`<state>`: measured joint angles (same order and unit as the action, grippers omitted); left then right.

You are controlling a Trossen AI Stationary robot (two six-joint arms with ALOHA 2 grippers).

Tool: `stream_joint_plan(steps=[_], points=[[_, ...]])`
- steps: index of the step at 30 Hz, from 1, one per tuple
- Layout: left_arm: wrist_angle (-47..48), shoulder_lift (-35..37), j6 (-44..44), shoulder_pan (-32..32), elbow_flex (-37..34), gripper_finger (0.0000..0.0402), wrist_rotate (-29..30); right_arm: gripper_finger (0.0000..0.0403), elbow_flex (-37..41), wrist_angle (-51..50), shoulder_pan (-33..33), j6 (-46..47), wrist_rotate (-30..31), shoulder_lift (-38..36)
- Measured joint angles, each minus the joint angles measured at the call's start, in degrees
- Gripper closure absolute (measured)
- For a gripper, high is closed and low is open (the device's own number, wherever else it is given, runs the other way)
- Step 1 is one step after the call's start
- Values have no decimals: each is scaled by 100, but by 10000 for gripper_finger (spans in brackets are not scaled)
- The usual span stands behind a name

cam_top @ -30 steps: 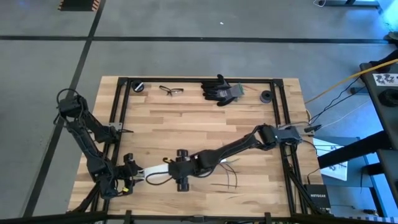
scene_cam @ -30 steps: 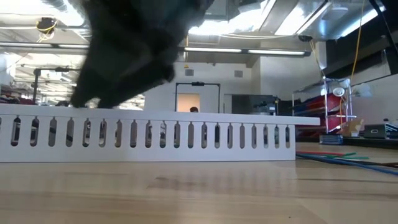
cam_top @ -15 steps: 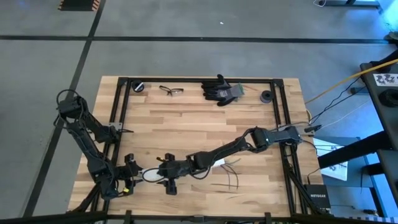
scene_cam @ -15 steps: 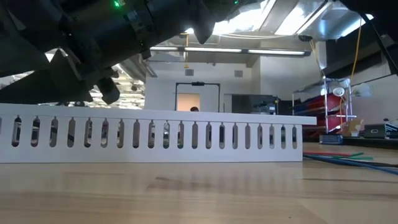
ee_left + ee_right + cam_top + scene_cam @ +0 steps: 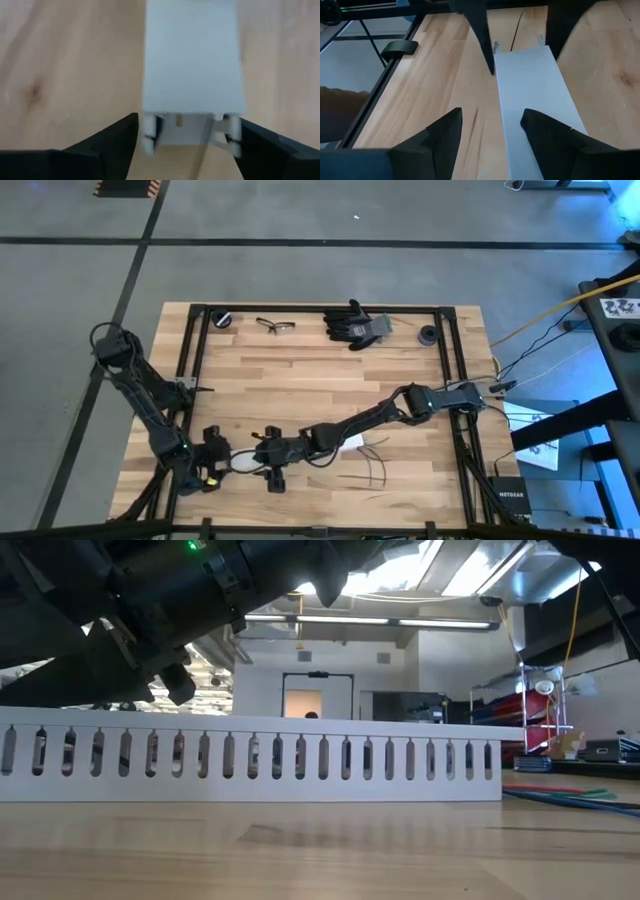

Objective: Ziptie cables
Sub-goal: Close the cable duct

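– Low on the table's left side, seen from above, what's there?
– My left claw [image 5: 187, 118], spread open around the white slotted channel's [image 5: 195, 60] end.
– And rightward?
– My right claw [image 5: 491, 112], open over that channel. The cables [image 5: 380, 468] lie loose beyond it.

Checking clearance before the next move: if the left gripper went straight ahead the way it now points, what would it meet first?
The left gripper, open, would first meet the end of the white slotted plastic duct lying on the wooden table, which sits just ahead between its fingers. How close is hard to judge.
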<state>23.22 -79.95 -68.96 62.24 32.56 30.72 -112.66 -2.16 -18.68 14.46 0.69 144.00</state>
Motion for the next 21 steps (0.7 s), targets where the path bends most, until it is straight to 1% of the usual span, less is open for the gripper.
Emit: stream_joint_plan(steps=[3, 7, 11, 16, 18, 21], points=[[86, 152, -125, 81, 129, 124, -120, 201, -7, -41, 2, -4, -27, -2], [205, 163, -419, 263, 154, 123, -23, 201, -7, -71, 17, -24, -24, -17], [-29, 22, -459, 408, 12, 123, 465, 201, -4, -91, 33, -40, -28, -22], [-188, -99, -567, 413, -65, 124, 642, 201, -4, -91, 33, -40, -22, -24], [-268, -120, -605, 411, -126, 129, 743, 201, -4, -89, 33, -41, 1, -24], [-422, -122, -587, 413, -243, 150, 921, 201, 5, -132, 37, -69, 15, -79]])
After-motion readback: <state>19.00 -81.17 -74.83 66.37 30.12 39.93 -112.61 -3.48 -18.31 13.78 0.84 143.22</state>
